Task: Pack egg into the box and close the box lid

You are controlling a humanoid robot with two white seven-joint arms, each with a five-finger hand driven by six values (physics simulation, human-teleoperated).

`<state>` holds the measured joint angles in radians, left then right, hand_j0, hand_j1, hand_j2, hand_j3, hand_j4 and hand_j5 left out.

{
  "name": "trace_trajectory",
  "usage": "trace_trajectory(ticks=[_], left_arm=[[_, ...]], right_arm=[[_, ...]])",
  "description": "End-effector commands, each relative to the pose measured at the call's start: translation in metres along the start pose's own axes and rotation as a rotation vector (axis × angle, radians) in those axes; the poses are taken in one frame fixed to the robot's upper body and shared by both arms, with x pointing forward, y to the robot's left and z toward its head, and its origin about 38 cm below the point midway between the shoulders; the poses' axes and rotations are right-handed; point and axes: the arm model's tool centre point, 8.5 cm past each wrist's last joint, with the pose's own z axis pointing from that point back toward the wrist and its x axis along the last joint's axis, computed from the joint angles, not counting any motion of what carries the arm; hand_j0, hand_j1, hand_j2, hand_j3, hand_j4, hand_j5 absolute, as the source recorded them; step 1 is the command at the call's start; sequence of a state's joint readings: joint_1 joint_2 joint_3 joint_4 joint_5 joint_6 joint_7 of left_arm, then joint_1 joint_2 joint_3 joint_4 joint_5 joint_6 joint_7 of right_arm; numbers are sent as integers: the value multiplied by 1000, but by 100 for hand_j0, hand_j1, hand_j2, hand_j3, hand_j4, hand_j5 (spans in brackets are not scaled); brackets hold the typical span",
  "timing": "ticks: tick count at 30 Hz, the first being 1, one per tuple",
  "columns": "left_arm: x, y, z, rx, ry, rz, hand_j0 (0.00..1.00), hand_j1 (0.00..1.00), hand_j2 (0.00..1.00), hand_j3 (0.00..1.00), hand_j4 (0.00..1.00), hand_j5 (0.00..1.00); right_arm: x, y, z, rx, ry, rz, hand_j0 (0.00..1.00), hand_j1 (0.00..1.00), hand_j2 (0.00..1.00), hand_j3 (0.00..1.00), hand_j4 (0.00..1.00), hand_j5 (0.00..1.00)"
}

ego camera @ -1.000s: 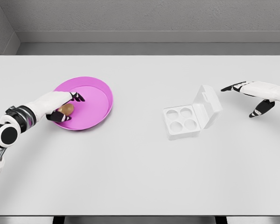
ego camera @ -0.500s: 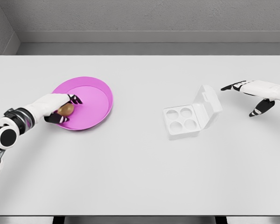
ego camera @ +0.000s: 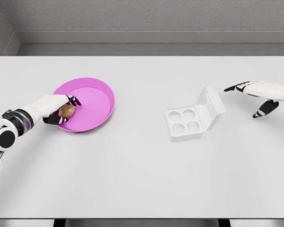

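Observation:
A brown egg [ego camera: 66,110] lies at the left side of the pink plate [ego camera: 95,101]. My left hand [ego camera: 62,109] is curled around it, dark fingertips above and below the egg. The white egg box [ego camera: 193,116] stands right of the table's middle with its lid tilted open; its four cups are bare. My right hand [ego camera: 253,94] hovers to the right of the lid, fingers spread and holding nothing.
The white table [ego camera: 142,170] stretches wide around both things. A grey wall runs behind its far edge, and the near edge shows along the bottom.
My left hand has drawn slightly left and its fingers have closed tighter around the egg. The right hand has barely shifted.

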<state>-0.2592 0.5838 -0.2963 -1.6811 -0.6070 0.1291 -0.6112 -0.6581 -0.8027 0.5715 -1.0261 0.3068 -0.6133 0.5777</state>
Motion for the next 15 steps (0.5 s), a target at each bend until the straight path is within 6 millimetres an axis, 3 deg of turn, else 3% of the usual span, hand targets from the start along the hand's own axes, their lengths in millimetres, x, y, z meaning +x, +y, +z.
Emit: trace_trajectory(ticks=[1,9,15], left_arm=[[-1,1,0,2,9,-7,70,70,70,70,70,70],[-2,1,-1,2,12,-5,70,70,70,70,70,70],[-1,1,-1,4,8,-4,43,43,43,43,43,43]], right_arm=[[0,-1,0,-4,-1,-4,100,100,100,100,100,100],[0,-1,0,-5,-1,-4,100,100,100,100,100,100],[0,-1,0,-6,-2,-3,100,100,100,100,100,100]])
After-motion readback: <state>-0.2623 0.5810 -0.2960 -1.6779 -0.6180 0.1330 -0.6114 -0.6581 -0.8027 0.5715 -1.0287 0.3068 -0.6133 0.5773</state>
